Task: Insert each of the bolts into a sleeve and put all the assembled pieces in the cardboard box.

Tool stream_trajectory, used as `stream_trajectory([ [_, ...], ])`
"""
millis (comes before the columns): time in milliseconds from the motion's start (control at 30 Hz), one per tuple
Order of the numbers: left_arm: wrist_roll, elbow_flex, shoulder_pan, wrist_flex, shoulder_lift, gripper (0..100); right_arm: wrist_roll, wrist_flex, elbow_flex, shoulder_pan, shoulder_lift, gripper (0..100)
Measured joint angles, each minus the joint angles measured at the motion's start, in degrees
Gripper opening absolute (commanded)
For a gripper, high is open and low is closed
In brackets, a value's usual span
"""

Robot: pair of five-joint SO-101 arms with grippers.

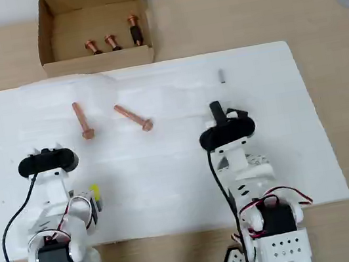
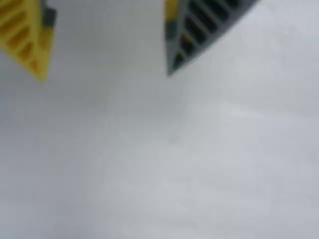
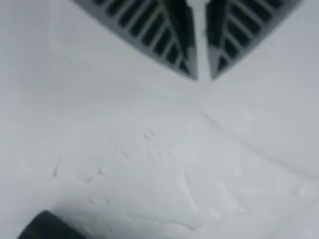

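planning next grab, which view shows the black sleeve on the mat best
High view: black sleeve stands whole on the mat. Right wrist view catches a dark blur, maybe it; left wrist view faces mat.

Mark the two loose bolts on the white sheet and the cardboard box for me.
Near-vertical bolt [image 1: 82,119]: high view, middle of its shank.
Diagonal bolt [image 1: 131,116]: high view, middle of its shank.
Cardboard box [image 1: 98,62]: high view, its near wall.
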Motion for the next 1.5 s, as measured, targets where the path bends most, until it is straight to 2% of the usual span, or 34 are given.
stream_trajectory([
  [167,0.0,0.0,1.32,0.0,0.0,17,-0.09,-0.26,0.0,-0.53,0.0,1.2],
  [333,-0.09,0.0,2.37,0.0,0.0,17,-0.09,-0.7,0.0,-8.79,-0.09,1.1],
  [433,-2.11,0.18,1.49,-0.09,0.0,17,-0.09,-1.05,0.0,-9.49,-0.26,1.2],
  [533,-6.42,0.18,0.0,-2.2,0.0,15,-0.09,-4.57,0.0,-5.71,-0.26,1.2],
  [667,-8.26,-2.11,-2.29,-3.08,0.09,3,-0.09,-7.03,-3.34,-0.62,-0.26,1.2],
  [800,-8.88,-9.93,-3.43,-3.43,3.78,2,0.7,-5.36,-9.14,0.35,-0.18,1.2],
  [933,-8.88,-20.92,-3.52,-3.43,15.65,2,1.05,-4.75,-18.2,0.26,8.44,1.2],
  [1100,-8.79,-40.35,-3.52,-2.64,37.01,2,1.05,-3.96,-36.22,0.53,27.34,1.2],
  [1333,-8.18,-69.54,-3.52,6.95,69.71,2,1.23,5.36,-64.09,0.44,57.93,1.2],
  [1500,-8.18,-84.57,-2.37,12.57,90.2,2,6.33,11.6,-75.25,0.44,74.73,1.2],
])
